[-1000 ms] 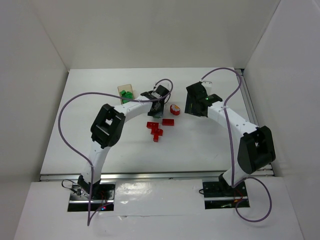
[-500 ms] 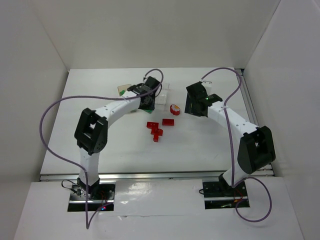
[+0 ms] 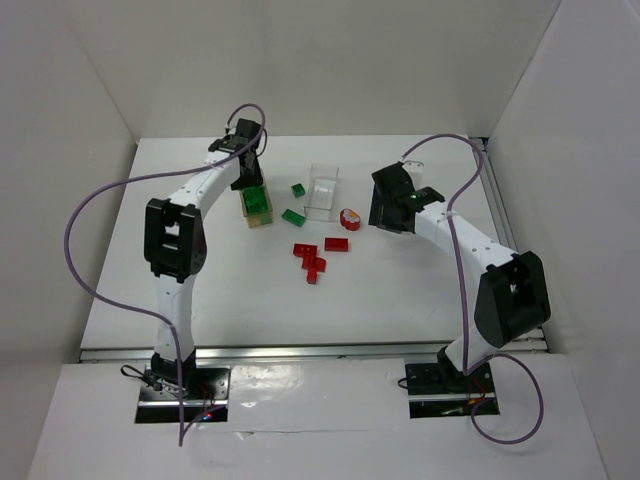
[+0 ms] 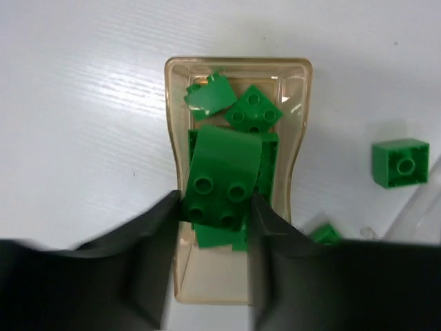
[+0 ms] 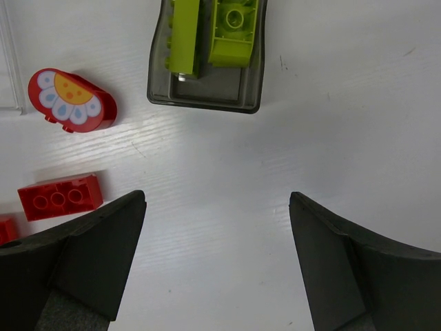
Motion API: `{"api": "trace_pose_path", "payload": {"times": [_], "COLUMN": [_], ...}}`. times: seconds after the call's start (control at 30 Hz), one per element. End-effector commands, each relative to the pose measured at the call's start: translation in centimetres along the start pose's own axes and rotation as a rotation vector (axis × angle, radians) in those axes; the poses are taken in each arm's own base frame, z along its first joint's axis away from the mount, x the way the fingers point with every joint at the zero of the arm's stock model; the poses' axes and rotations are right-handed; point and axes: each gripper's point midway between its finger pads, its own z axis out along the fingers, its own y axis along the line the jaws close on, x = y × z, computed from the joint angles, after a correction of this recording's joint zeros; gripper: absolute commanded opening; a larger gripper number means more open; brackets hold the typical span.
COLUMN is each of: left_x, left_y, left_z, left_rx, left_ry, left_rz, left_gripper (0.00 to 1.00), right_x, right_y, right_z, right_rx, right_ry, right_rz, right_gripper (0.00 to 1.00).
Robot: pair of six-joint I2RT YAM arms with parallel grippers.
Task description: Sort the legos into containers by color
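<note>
1. Over the tan box (image 4: 170, 124) at the desk's (image 3: 400, 290) far left, my left pincer (image 4: 215, 210) is letting go of a green brick (image 4: 222, 176), above the other green bricks (image 4: 253, 114) inside.
2. Two loose green bricks (image 3: 298, 190) lie between that box and the clear box (image 3: 322, 190).
3. Several red bricks (image 3: 312, 258) sit mid-desk, with a flower-topped red brick (image 5: 72, 100) just beside the clear box.
4. My right pincer (image 5: 217, 207) hangs released above bare desk, near a grey box (image 5: 207, 93) holding yellow-green bricks (image 5: 233, 31).
</note>
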Motion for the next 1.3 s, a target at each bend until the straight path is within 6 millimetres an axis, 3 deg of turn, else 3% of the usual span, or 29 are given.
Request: {"api": "trace_pose_path", "payload": {"times": [0.0, 0.07, 0.13, 0.17, 0.2, 0.27, 0.3, 0.33, 0.4, 0.43, 0.57, 0.7, 0.77, 0.83, 0.93, 1.03, 1.2, 1.27], "left_x": [-0.4, -0.9, -0.5, -0.7, -1.0, -0.2, 0.9, 2.2, 4.1, 6.5, 11.8, 14.2, 13.9, 14.0, 12.9, 12.4, 11.8, 11.8], "left_y": [-1.2, -1.5, -1.9, -2.3, -2.5, -4.5, -4.5, -5.9, -6.7, -6.9, -7.7, -7.8, -8.7, -9.1, -9.9, -10.4, -11.4, -11.4], "left_z": [1.1, 1.5, 1.1, -0.1, -2.3, -5.2, -7.0, -8.2, -9.1, -9.4, -8.3, -5.1, -4.6, -3.6, -2.6, -1.1, -0.1, 1.0], "left_rx": [0.021, 0.023, 0.018, 0.032, 0.044, 0.106, 0.127, 0.155, 0.177, 0.178, 0.161, 0.061, 0.063, 0.048, 0.049, 0.027, 0.019, 0.009], "left_ry": [0.024, 0.02, 0.024, 0.011, -0.016, -0.037, -0.031, -0.034, -0.007, 0.037, 0.144, 0.193, 0.203, 0.203, 0.183, 0.182, 0.17, 0.174], "left_rz": [0.003, 0.01, 0.038, 0.052, 0.057, 0.088, 0.106, 0.138, 0.13, 0.148, 0.115, 0.041, 0.027, 0.022, 0.008, -0.02, -0.049, -0.054], "left_gripper": [0.65, 0.81, 0.83, 0.83, 0.8, 0.66, 0.62, 0.58, 0.5, 0.46, 0.43, 0.44, 0.5, 0.65, 0.74, 0.74, 0.87, 0.87], "right_x": [-1.0, -0.8, -1.2, -1.2, -1.2, -1.2, -0.8, -0.5, -0.2, -0.2, 0.0, -0.1, -0.5, -0.2, -0.1, -0.1, -0.4, -0.4], "right_y": [0.6, 0.5, 0.4, 0.4, 0.4, 0.4, 0.3, 0.3, 1.0, 1.0, 1.6, 1.7, 1.5, 1.2, 0.9, 0.7, 0.5, 0.5], "right_z": [-0.6, -0.6, -0.8, -0.8, -0.8, -0.8, -0.7, -0.4, -0.2, -0.2, 0.0, 0.1, -0.1, -0.3, -0.4, -0.7, -1.0, -1.0], "right_rx": [0.003, 0.007, 0.013, 0.013, 0.013, 0.013, 0.018, 0.023, 0.009, 0.009, -0.004, -0.005, 0.001, 0.005, 0.016, 0.016, 0.019, 0.019], "right_ry": [-0.022, -0.015, -0.022, -0.022, -0.022, -0.022, -0.014, -0.006, 0.0, 0.0, 0.006, 0.004, -0.009, -0.002, -0.007, -0.007, -0.02, -0.02], "right_rz": [-0.005, -0.009, -0.008, -0.008, -0.008, 0.001, -0.003, -0.008, -0.008, -0.008, -0.015, -0.024, -0.02, -0.024, -0.025, -0.025, -0.02, -0.02], "right_gripper": [0.92, 0.92, 0.92, 0.92, 0.92, 0.92, 0.92, 0.92, 0.92, 0.92, 0.92, 0.92, 0.92, 0.92, 0.92, 0.92, 0.92, 0.92]}}
